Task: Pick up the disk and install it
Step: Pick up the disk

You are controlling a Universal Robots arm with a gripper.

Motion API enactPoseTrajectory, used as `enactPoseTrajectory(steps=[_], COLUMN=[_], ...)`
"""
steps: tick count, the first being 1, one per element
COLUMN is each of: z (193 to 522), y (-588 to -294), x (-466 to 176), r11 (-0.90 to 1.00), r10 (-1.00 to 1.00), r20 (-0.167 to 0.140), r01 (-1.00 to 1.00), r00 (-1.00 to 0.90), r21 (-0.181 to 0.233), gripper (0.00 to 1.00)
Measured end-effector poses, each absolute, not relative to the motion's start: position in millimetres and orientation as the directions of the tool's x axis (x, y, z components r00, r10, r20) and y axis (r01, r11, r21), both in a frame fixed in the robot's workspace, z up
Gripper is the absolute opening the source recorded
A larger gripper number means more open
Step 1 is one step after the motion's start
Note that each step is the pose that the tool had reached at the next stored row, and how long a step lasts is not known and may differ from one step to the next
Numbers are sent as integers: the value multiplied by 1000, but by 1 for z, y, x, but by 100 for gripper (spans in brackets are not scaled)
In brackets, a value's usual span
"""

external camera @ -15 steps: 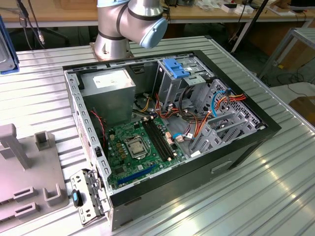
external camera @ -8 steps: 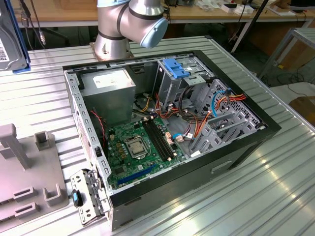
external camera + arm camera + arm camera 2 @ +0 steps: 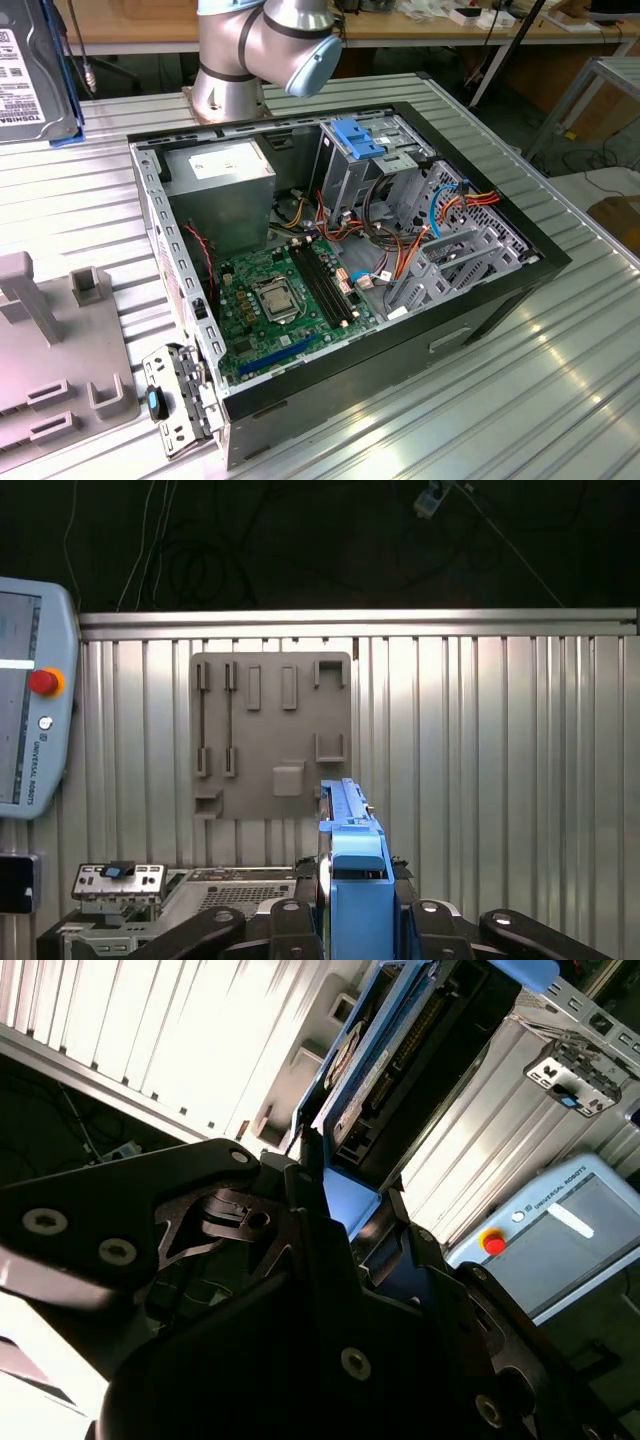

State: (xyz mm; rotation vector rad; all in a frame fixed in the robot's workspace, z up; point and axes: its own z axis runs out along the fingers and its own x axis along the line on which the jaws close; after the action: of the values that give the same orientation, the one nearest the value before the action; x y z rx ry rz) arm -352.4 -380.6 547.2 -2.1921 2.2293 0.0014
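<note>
The disk (image 3: 30, 70), a grey metal drive in a bright blue carrier, hangs in the air at the exterior view's upper left, standing on edge and apart from the open computer case (image 3: 545, 262). In the first wrist view the disk (image 3: 352, 865) shows edge-on, rising between the dark fingers of my gripper (image 3: 352, 925), which is shut on it. The second wrist view shows the disk (image 3: 400, 1060) sticking out past the gripper (image 3: 350, 1210), its connector edge and blue rail facing the camera.
Inside the case are a blue latch (image 3: 355, 138) on the drive cage, a grey power supply (image 3: 220, 185) and a green motherboard (image 3: 275, 305). A grey fixture plate (image 3: 45, 350) and a metal bracket (image 3: 175, 400) lie on the exterior view's left. A teach pendant (image 3: 28, 700) rests on the ribbed table.
</note>
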Motion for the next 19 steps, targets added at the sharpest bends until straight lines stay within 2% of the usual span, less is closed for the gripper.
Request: enactPoseTrajectory(steps=[19], z=[545], y=[-381], x=[-303], r11=[17], r10=[-1000], r20=[-11], r01=[-1000], r00=[-17], r21=[-10], gripper=[37])
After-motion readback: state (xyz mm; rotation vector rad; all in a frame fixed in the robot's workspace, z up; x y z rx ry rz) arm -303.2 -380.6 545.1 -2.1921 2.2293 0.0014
